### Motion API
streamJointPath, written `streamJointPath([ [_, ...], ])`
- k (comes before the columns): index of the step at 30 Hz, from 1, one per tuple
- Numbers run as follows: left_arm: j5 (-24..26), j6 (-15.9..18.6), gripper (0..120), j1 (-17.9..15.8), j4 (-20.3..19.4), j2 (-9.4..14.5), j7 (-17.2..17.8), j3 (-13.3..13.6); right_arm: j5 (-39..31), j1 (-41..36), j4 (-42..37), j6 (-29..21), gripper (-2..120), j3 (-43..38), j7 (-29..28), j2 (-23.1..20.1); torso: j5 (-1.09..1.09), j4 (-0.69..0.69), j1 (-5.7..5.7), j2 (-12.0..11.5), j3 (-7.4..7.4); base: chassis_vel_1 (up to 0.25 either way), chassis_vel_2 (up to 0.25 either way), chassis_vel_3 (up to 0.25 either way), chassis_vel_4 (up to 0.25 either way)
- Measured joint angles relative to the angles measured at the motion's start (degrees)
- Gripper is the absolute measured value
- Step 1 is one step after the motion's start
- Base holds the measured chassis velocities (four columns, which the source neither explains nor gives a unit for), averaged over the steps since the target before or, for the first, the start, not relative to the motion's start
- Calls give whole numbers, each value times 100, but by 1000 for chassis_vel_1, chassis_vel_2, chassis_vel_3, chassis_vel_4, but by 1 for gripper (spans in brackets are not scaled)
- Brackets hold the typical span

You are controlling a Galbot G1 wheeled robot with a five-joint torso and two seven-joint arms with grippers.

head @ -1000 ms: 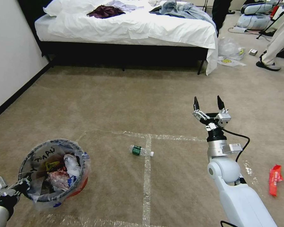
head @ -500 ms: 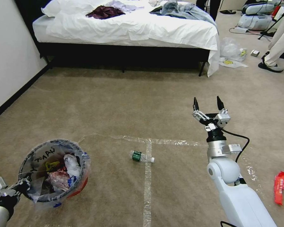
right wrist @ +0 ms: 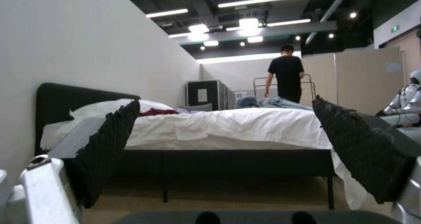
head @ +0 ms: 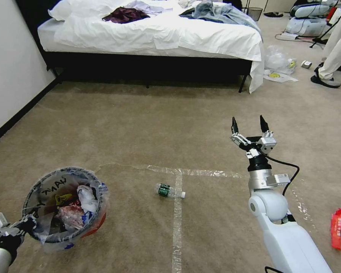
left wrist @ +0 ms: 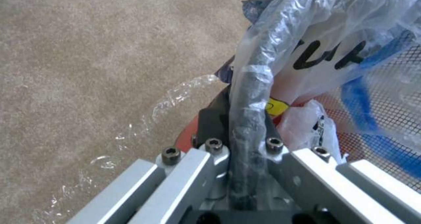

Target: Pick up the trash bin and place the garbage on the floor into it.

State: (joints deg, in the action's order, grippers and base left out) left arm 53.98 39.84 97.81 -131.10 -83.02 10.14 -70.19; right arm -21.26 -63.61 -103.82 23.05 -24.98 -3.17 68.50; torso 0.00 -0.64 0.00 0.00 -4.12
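A mock bedroom, probably inside a lab hall: a white-sheeted bed (head: 155, 34) on taped carpet (head: 140, 125), under exposed ceiling lights (right wrist: 250, 23), with partition walls (right wrist: 364, 79) behind.

One trash bin (head: 64, 206) at eight o'clock, one green-labelled bottle (head: 169, 190) at centre, one red wrapper (head: 338, 228) at four o'clock.

Crinkled glossy bag (head: 96, 197) — matt pile carpet (head: 140, 125).

Camera has shifted; bottle (head: 169, 190) and wrapper (head: 338, 228) sit lower.
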Motion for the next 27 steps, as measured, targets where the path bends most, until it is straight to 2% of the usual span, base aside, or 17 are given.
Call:
streamJointPath([
  [27,-30,-19,1,-60,106,39,-47,6,-10,130,38,-64,100,122,-2,11,0,0,0,0,0,0,0,0,0],
])
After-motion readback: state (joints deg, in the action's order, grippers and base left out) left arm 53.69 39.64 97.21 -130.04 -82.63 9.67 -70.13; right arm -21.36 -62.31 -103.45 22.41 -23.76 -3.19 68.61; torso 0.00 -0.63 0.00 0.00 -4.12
